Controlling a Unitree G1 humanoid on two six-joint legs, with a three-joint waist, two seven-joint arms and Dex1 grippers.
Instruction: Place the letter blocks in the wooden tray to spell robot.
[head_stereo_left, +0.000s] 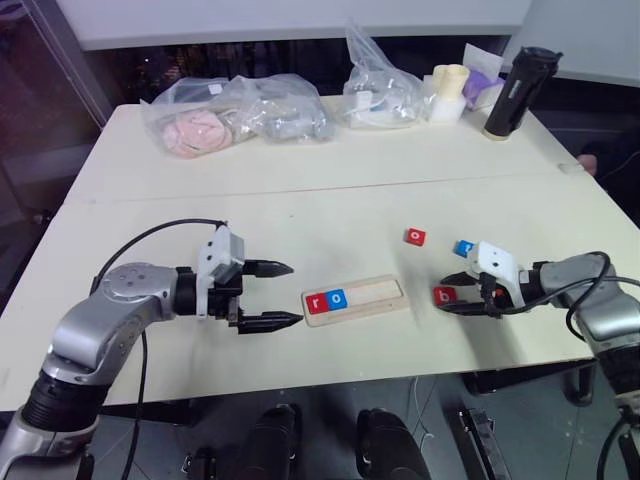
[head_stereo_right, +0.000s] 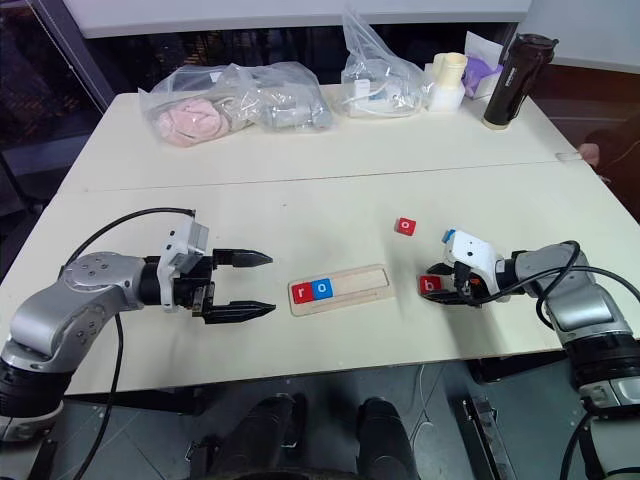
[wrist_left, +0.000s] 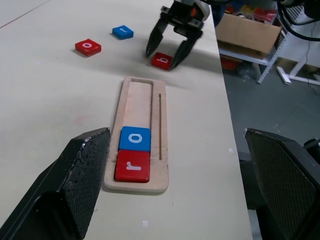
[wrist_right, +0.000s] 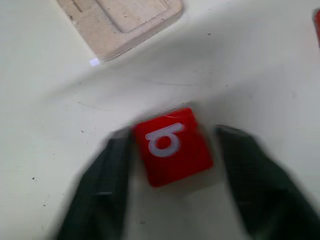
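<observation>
Lower left of the head view: left claw (head_stereo_left: 295, 293), fingers wide apart, empty, tips aimed toward the tray's left end and stopping just short of it, above the pale worktop (head_stereo_left: 200, 200).

Just right of it, lower centre: wooden tray (head_stereo_left: 380, 293), lying flat and lengthwise across the frame. Holds two letter blocks side by side at its left end: red r block (head_stereo_left: 318, 303) outermost, blue o block (head_stereo_left: 337, 298) touching it on the right. Rest of the slot bare wood.

Right of centre, above the tray's right end: loose red o block (head_stereo_left: 415, 236), flat on the worktop, clear of everything. Further right and slightly lower: blue block (head_stereo_left: 464, 247), partly hidden behind the right wrist's white housing.

Lower right: red b block (head_stereo_left: 445, 294), flat on the worktop near the tray's right end, not touching it. Right claw (wrist_left: 162, 56) tilted down onto it, one black finger on each side, closing on the b block.

Along the upper edge, far side of the worktop: clear plastic bags (head_stereo_left: 235, 115) and a black bottle (head_stereo_left: 515, 92).
</observation>
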